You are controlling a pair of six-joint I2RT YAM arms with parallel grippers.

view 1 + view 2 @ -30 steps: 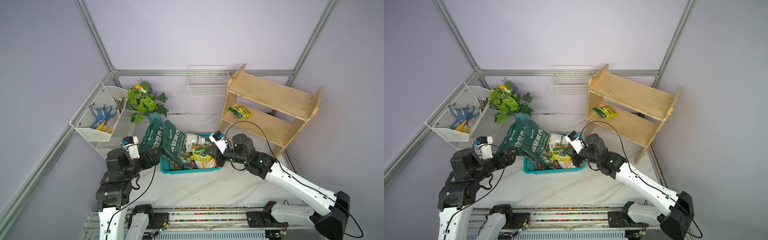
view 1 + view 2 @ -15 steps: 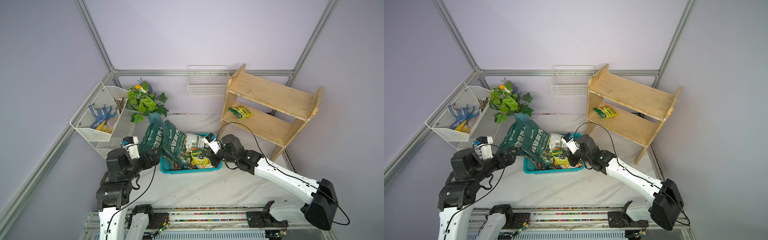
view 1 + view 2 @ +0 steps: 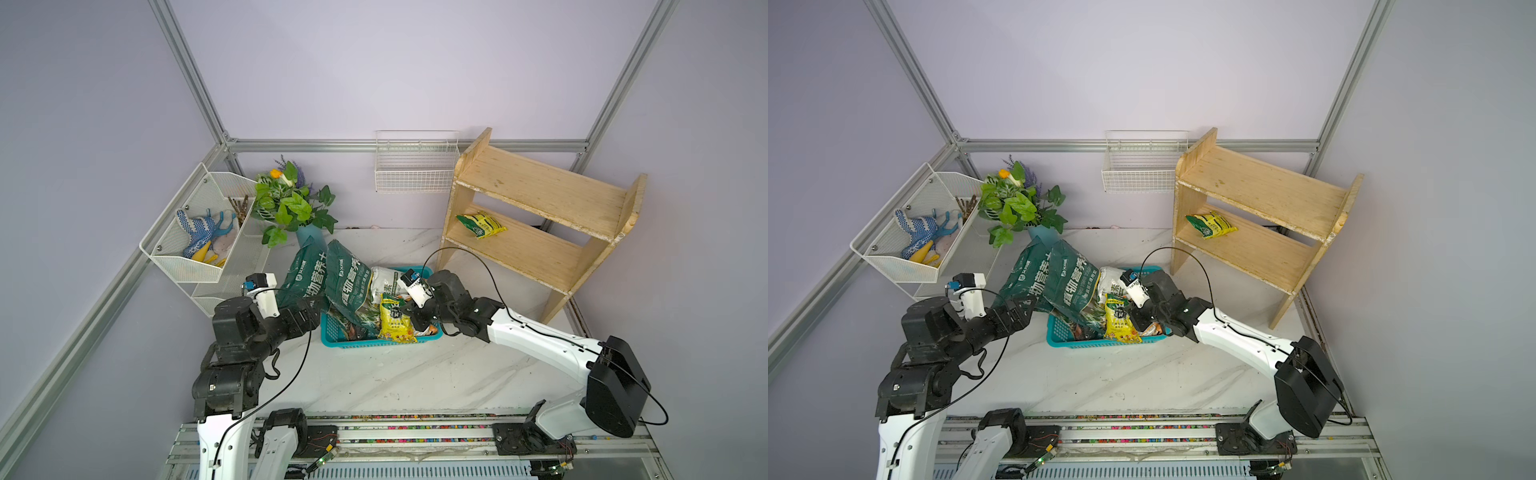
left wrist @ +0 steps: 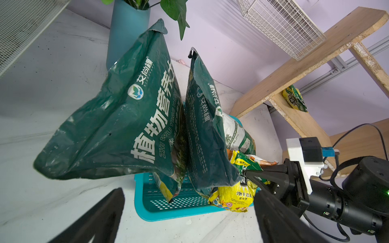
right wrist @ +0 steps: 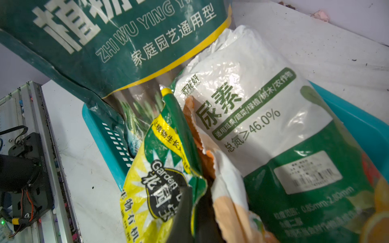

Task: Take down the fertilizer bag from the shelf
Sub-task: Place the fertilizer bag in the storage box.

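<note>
The light wooden shelf (image 3: 536, 195) (image 3: 1258, 187) stands at the back right. On its lower tier lies a yellow-green fertilizer bag (image 3: 481, 224) (image 3: 1212, 225) (image 4: 294, 101). A like yellow-green bag (image 3: 395, 318) (image 3: 1119, 318) (image 4: 237, 193) (image 5: 151, 189) stands upright at the front of the teal basket (image 3: 336, 338) (image 5: 101, 126). My right gripper (image 3: 409, 309) (image 3: 1133, 311) (image 5: 195, 193) is shut on that bag's top edge. My left gripper (image 3: 316, 307) (image 4: 188, 192) stands open and empty at the basket's left end.
Two tall dark green soil bags (image 3: 328, 282) (image 4: 130, 117) lean out of the basket's left half, and a white urea bag (image 3: 384, 278) (image 5: 252, 105) lies behind the held bag. A potted plant (image 3: 291, 203), a white mesh rack (image 3: 199, 232) and a wire wall basket (image 3: 415, 166) line the back.
My right arm has moved down, lowering the yellow-green bag at the basket's front, where it now hangs upright. The left arm has stayed still.
</note>
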